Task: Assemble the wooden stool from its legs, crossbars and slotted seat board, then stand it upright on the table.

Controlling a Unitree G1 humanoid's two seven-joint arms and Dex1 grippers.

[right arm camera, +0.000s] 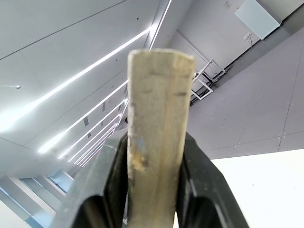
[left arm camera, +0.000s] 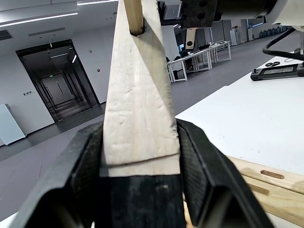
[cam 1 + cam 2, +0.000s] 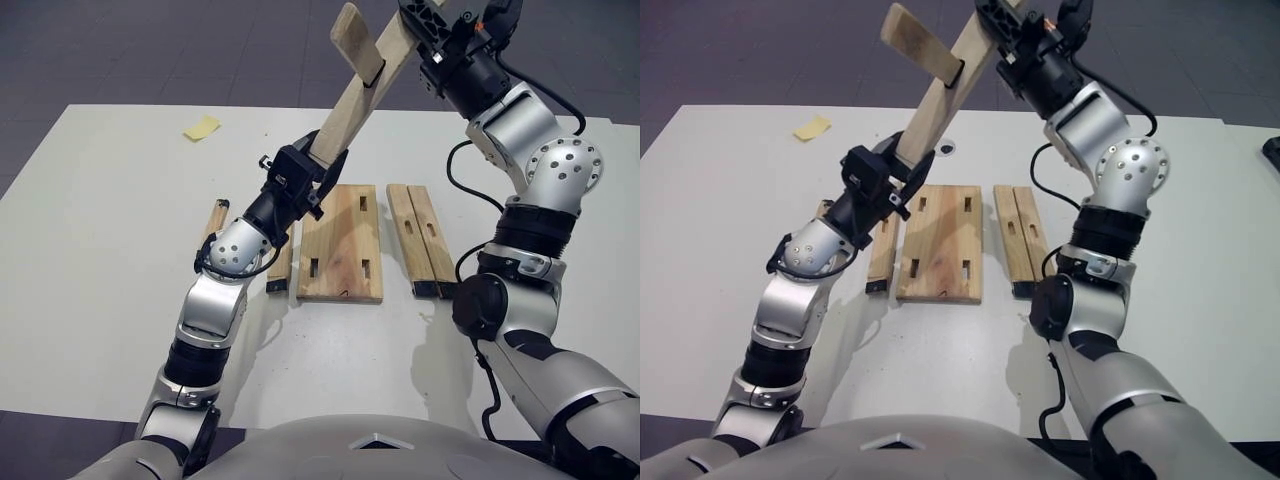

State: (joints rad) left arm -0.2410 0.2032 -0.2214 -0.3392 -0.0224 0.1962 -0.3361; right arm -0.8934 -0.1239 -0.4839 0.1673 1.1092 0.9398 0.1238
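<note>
A long wooden leg (image 3: 352, 98) slants up over the table, with a short crossbar (image 3: 356, 40) stuck through its slot near the middle. My left gripper (image 3: 318, 160) is shut on the leg's lower end (image 2: 137, 104), above the slotted seat board (image 3: 342, 243), which lies flat. High at the back, my right gripper (image 3: 415, 25) is shut on the leg's upper end (image 1: 159, 118). Two more slotted legs (image 3: 422, 240) lie side by side right of the board.
A short wooden piece (image 3: 215, 218) lies left of my left arm, and a long leg (image 3: 280, 270) lies partly under it beside the board. A yellow note (image 3: 202, 127) sits at the white table's (image 3: 100, 300) far left.
</note>
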